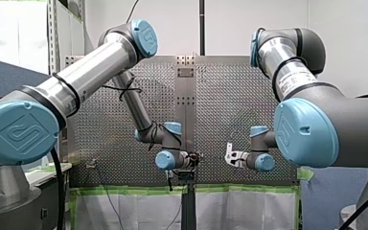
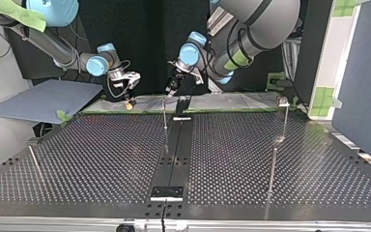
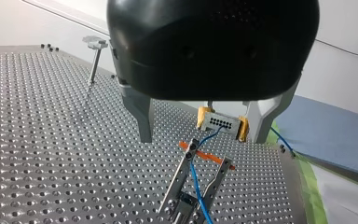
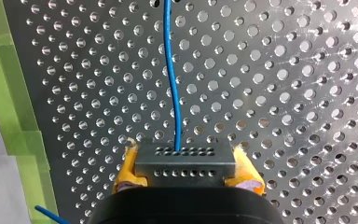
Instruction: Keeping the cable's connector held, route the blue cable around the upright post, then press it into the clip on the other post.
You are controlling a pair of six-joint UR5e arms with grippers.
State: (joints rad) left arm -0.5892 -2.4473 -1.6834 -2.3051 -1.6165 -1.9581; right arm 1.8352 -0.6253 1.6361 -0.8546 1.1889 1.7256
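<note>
Closed tight, my right pincer (image 4: 185,158), its yellow pads (image 4: 127,164) pressed on either end of the grey connector (image 4: 186,169). Out of the connector's front face, straight ahead of that pincer, the blue cable (image 4: 171,84), slightly bowed over the perforated table (image 4: 284,93). Off to one side of the same pincer, green tape (image 4: 9,107) along the table's edge.

Wide open and holding nothing, my left pincer (image 3: 200,139), two bare metal fingers (image 3: 142,116) set well apart. Beyond the gap between them, facing back, the right pincer with the connector in its grip. From there the cable down toward the left pincer, past an orange strip (image 3: 205,156) and on between the two prongs of a forked metal piece (image 3: 182,186) just under the left pincer. No contact visible between the left fingers and the cable. Farther off, to one side of the left pincer and well apart from the cable, an upright post (image 3: 94,60) with a flat head.

In the front view, both pincers low over the table's near edge, near each other but not touching, both on the right side of the middle seam. In the top view, a thin rod (image 2: 164,116) just under the left pincer; cable too fine to trace there.
</note>
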